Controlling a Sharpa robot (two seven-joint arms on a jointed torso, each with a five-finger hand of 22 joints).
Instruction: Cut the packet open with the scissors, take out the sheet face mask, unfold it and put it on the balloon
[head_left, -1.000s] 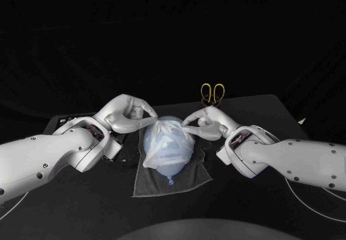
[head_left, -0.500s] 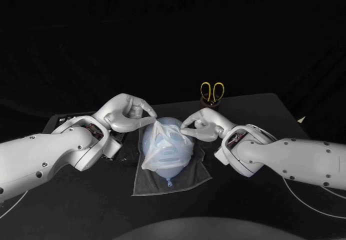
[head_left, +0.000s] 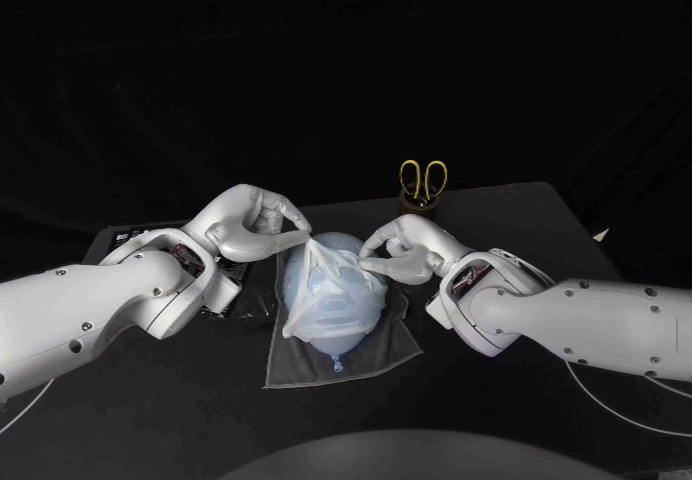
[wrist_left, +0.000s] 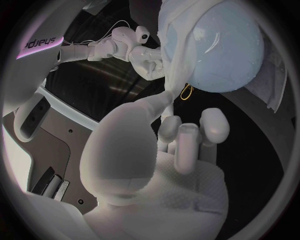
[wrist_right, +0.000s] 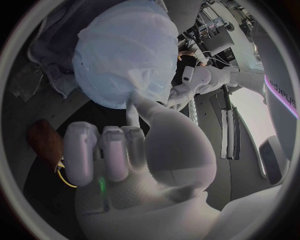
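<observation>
The balloon (head_left: 343, 246) lies on a grey towel (head_left: 382, 355) on the bench (head_left: 505, 215), its knot towards the robot. The sheet face mask (head_left: 325, 300) is draped over the balloon, with its eye and mouth openings facing up. At the far left of the balloon, the left hand (head_left: 260, 228) pinches the mask's top edge between thumb and fingertip. At the far right of the balloon, the right hand (head_left: 404, 250) pinches the opposite edge the same way, its other fingers curled in. Beyond the balloon, yellow-handled scissors (head_left: 423, 178) stand in a brown holder (head_left: 418, 206).
</observation>
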